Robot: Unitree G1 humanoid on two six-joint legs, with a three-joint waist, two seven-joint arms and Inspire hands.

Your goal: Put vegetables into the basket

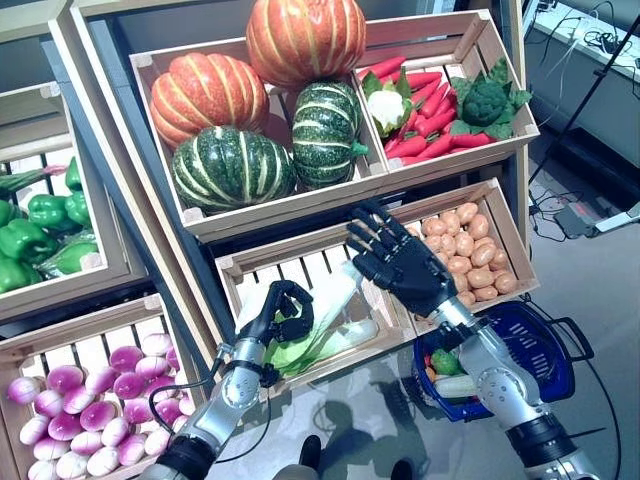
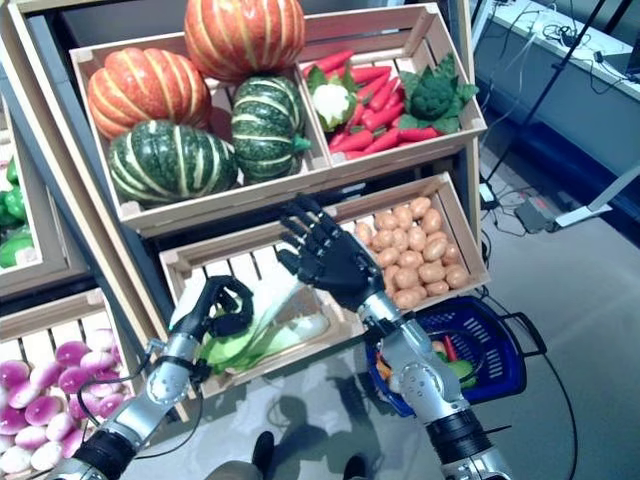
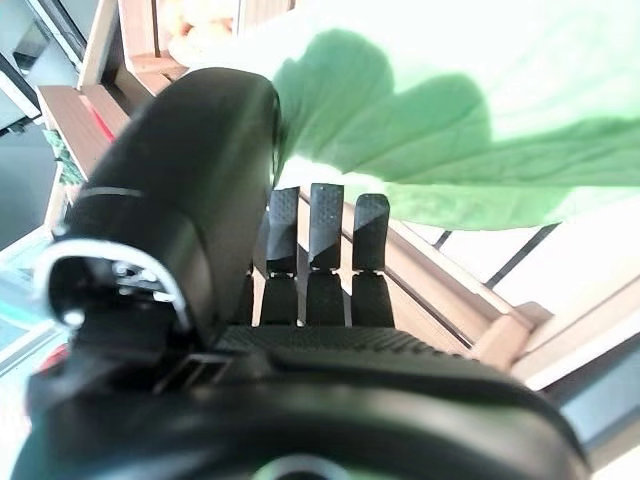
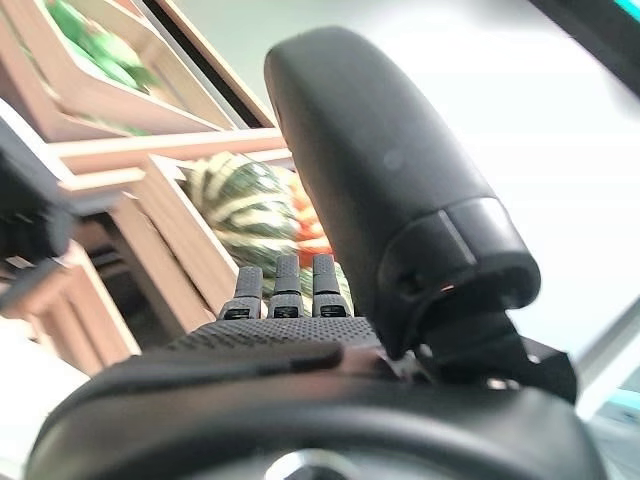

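Note:
A pale napa cabbage [image 1: 335,318] with green leaves lies in the lower middle crate [image 1: 300,262]. My left hand [image 1: 281,312] hovers at its leafy end with fingers curled to the thumb. In the left wrist view the fingers [image 3: 325,232] fold in on nothing, and a green leaf [image 3: 450,130] lies past them. My right hand [image 1: 396,262] is raised over the divider between the cabbage crate and the potatoes, fingers spread and straight, holding nothing. The blue basket [image 1: 548,345] stands on the floor under my right forearm, with a few vegetables inside.
The top crate holds orange and green striped pumpkins [image 1: 240,110], beside red chillies, a cauliflower and broccoli [image 1: 485,100]. Potatoes [image 1: 468,250] fill the crate right of the cabbage. Green peppers [image 1: 30,235] and purple turnips [image 1: 90,405] sit in the crates to the left.

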